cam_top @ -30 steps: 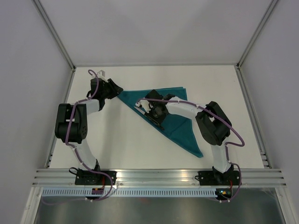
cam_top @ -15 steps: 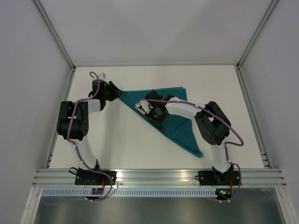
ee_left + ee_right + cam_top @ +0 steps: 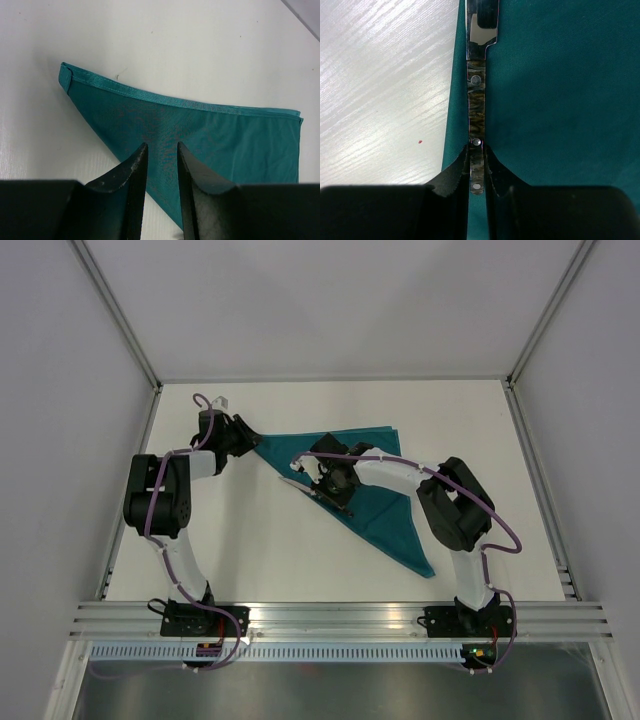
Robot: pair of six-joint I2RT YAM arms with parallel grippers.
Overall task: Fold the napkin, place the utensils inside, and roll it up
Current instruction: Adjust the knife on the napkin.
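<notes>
The teal napkin [image 3: 385, 505] lies folded into a triangle on the white table; it also shows in the left wrist view [image 3: 215, 135] and the right wrist view [image 3: 560, 100]. My right gripper [image 3: 335, 488] is shut on the dark marbled handle of the knife [image 3: 476, 95], holding it along the napkin's long folded edge. The silver blade [image 3: 298, 486] pokes out past that edge over the table. My left gripper [image 3: 250, 437] hovers at the napkin's far left corner, its jaws narrowly apart over the cloth [image 3: 161, 146] with nothing between them.
The white table [image 3: 250, 540] has a metal rail along its near edge [image 3: 340, 615]. Grey walls enclose the left, right and back sides. Both arm bases sit at the near edge.
My right gripper has shifted the knife slightly toward the near left, so the blade tip now shows over the bare table. The left gripper has barely moved.
</notes>
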